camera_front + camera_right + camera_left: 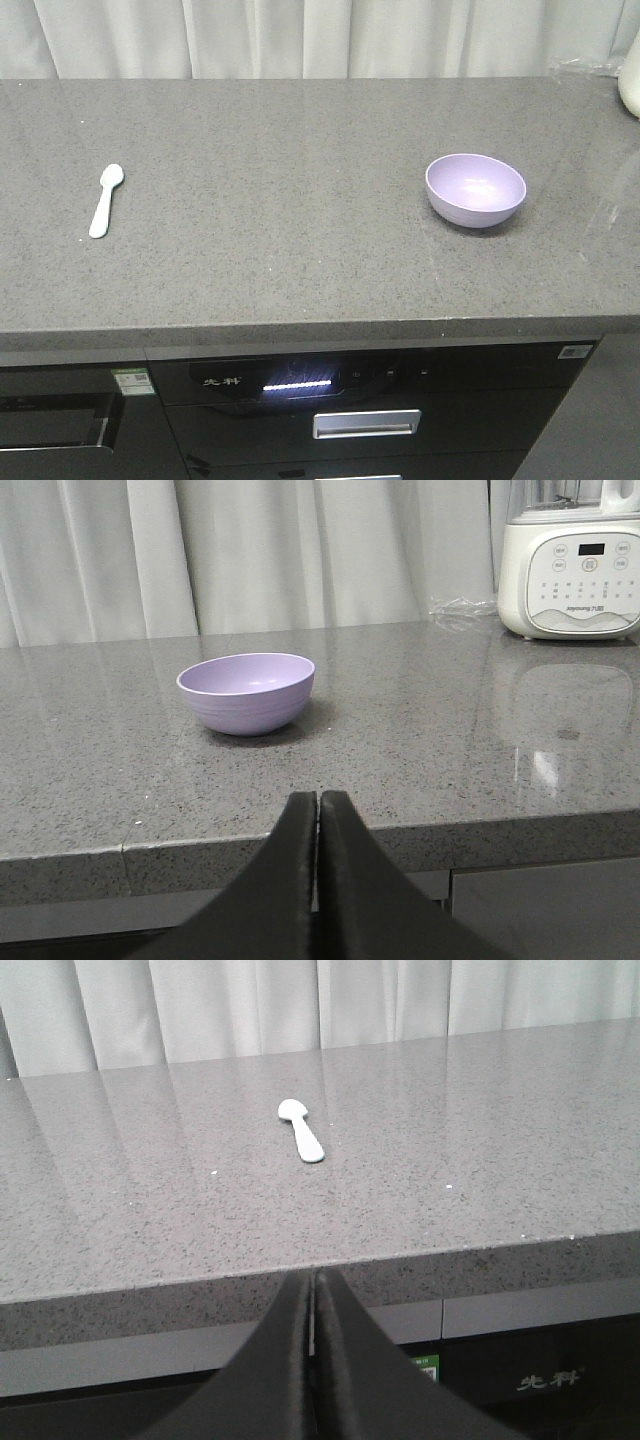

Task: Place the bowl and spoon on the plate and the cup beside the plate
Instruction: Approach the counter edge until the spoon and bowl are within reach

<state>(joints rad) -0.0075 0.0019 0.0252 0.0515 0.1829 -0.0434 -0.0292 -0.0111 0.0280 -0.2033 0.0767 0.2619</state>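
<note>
A big gray speckled counter (300,270) fills most of the front view. Behind it hangs a long white curtain (300,35). Under the counter's front edge sits a dark machine (380,400) with a small lit strip and a silver handle. At the far right end of the counter stands a white blender base (570,580) with buttons on its face.

The bowl (475,190) stands upright on the right part of the counter. It is well apart from the spoon.

The right gripper (318,798) hangs low in front of the counter edge, on the bowl's side but not touching it. Its two black fingers are pressed tight together and hold nothing. The left gripper (313,1278) hangs the same way in front of the edge on the spoon's side, with its fingers squeezed together too and nothing between them.

The spoon (105,200) is the smallest thing. It lies flat on the left part of the counter, with the scoop end toward the curtain and the handle toward the front edge.
</note>
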